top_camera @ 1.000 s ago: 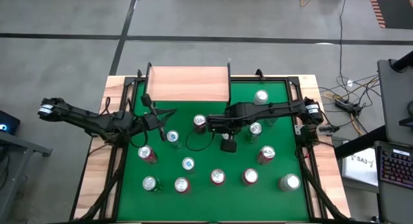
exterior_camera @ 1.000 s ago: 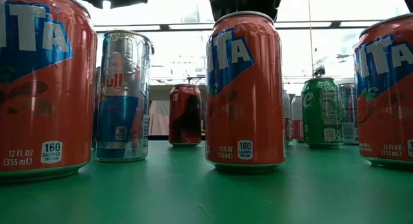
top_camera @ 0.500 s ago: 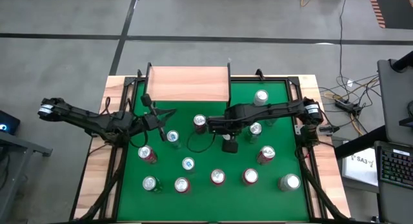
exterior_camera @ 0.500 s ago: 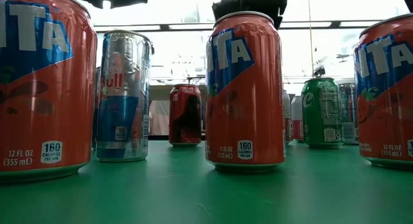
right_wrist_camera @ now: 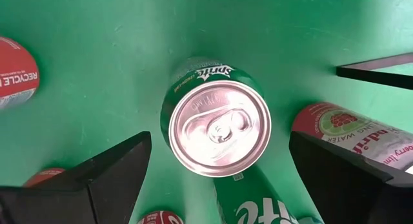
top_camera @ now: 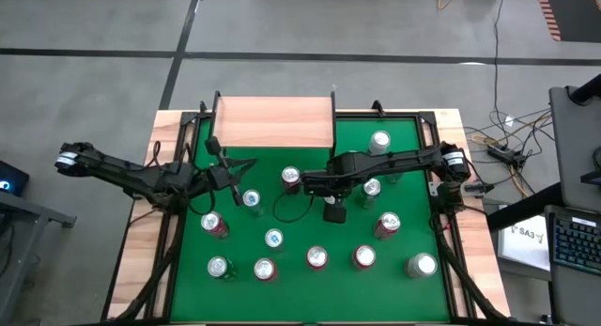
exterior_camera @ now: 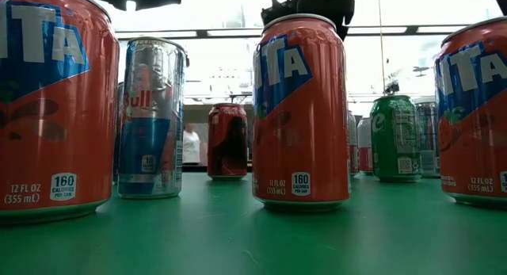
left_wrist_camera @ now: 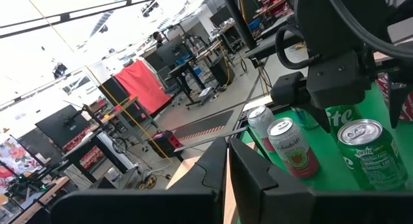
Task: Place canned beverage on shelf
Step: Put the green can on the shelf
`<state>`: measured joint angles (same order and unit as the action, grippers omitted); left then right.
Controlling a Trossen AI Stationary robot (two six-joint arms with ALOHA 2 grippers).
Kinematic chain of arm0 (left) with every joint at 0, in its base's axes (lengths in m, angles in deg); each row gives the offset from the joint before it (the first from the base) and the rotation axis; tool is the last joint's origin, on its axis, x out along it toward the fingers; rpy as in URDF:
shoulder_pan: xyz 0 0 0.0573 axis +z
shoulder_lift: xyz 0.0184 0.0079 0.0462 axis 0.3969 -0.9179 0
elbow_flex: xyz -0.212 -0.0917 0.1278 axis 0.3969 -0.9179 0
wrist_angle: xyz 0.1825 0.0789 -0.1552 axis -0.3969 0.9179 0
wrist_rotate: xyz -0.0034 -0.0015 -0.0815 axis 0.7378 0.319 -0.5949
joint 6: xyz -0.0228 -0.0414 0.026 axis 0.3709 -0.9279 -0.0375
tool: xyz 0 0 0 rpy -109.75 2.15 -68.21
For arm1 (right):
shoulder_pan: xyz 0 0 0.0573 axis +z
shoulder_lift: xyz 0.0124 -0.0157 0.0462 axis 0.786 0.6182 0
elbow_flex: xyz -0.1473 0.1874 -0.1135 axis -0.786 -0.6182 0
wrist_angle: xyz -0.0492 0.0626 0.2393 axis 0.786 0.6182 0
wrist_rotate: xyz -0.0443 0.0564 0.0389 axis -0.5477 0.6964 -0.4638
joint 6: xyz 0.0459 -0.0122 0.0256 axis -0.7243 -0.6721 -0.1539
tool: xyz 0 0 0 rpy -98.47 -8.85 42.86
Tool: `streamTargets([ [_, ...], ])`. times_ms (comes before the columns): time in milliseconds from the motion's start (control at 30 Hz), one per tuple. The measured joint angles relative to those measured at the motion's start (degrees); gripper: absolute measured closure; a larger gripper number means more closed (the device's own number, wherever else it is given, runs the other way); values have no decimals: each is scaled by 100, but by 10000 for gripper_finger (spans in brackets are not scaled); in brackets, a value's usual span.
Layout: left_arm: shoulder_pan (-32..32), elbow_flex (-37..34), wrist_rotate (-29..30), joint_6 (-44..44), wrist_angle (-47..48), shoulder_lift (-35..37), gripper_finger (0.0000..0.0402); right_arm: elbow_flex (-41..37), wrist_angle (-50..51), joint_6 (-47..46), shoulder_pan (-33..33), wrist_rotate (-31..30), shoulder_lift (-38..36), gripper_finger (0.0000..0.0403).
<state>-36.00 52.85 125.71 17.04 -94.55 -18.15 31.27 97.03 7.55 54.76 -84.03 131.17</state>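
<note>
The shelf [top_camera: 273, 122], a light-wood board on black legs, stands at the far edge of the green table [top_camera: 282, 213]. Several cans stand upright on the table. My right gripper [right_wrist_camera: 219, 137] points down, open, above a green Sprite can [right_wrist_camera: 219, 124], one finger on either side of it and clear of it. The high view hides this can under the gripper [top_camera: 315, 183]. The left wrist view shows the can [left_wrist_camera: 337, 118] below that gripper. My left gripper [left_wrist_camera: 228, 150] is shut and empty, held level at the table's left [top_camera: 230, 176].
A second Sprite can [right_wrist_camera: 258, 204] and a red can [right_wrist_camera: 348, 137] stand close to the one under my right gripper. A black shelf leg [right_wrist_camera: 377, 62] is nearby. Orange cans [exterior_camera: 299, 108] and others fill the near half. A person [exterior_camera: 190, 144] stands beyond the table.
A person has come into sight in the room behind the table in the low view. My right gripper has come down a little; my left gripper and the cans stand as before.
</note>
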Motion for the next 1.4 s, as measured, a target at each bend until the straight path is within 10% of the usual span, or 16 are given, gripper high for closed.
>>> streamTargets([
  [1400, 0, 0, 0, 20, -14, -7, 399, -539, -601, -766, -101, -2, 136, 104],
])
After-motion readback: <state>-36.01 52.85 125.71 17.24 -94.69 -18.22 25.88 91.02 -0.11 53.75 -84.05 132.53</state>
